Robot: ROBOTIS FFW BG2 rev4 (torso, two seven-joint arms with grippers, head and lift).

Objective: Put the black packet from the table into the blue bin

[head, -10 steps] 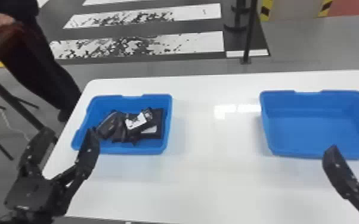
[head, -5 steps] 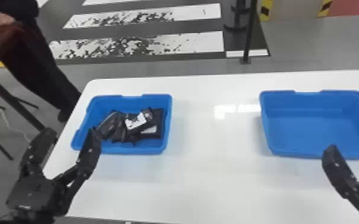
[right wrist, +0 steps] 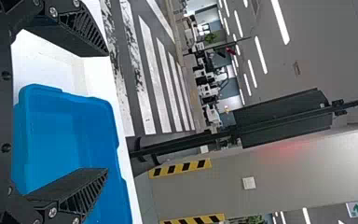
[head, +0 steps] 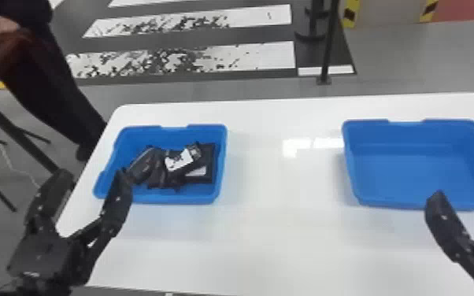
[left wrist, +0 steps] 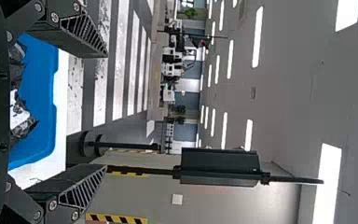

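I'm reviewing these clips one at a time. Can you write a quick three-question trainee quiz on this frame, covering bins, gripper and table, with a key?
1. Multiple choice: which bin holds black packets?
A) the left bin
B) the right bin
C) both bins
2. True or false: the left gripper is clamped on a packet.
3. Fill in the blank: the bins stand on a ____ table.

Key:
1. A
2. False; the left gripper is open, with nothing between its fingers.
3. white
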